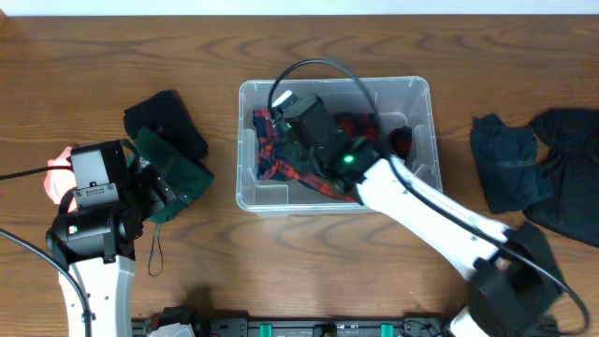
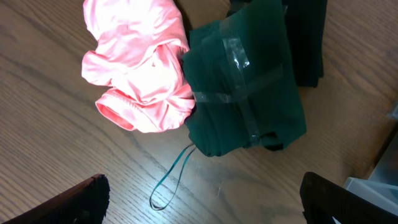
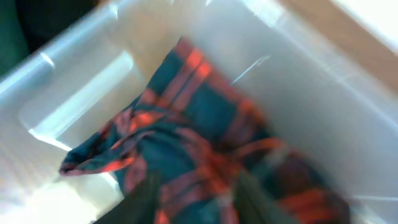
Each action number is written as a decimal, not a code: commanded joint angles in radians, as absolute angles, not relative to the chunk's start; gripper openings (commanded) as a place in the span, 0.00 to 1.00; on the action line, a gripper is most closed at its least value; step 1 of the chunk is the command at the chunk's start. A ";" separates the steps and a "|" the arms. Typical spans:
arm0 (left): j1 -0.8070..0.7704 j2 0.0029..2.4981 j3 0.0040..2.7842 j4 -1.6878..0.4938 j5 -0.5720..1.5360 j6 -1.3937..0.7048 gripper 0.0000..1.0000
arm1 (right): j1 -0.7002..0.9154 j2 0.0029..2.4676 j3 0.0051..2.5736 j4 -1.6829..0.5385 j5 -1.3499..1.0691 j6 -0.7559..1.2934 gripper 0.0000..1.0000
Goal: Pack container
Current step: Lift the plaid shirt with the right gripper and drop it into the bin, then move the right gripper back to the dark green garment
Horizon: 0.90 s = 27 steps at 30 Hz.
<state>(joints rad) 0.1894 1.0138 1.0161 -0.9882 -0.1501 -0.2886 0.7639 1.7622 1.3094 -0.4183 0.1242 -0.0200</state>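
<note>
Container (image 1: 421,103) at centre of bench (image 1: 94,56); clear walls. Red-and-blue plaid cloth (image 3: 205,137) heaped inside.
Right hand (image 3: 196,202) above container, over plaid. View blurred, fingers either side of a fold; cannot tell if gripping.
Left hand (image 2: 202,199) spread wide, empty, hovers left of container. Below it dark green taped bundle (image 2: 249,93) touching pink garment (image 2: 140,74).
Dark garments (image 1: 543,159) at right, well apart.
</note>
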 commanded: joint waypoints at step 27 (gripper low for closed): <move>0.195 1.018 1.036 -0.993 -0.165 -0.294 0.98 | 0.292 1.411 1.309 -0.641 0.399 0.097 0.73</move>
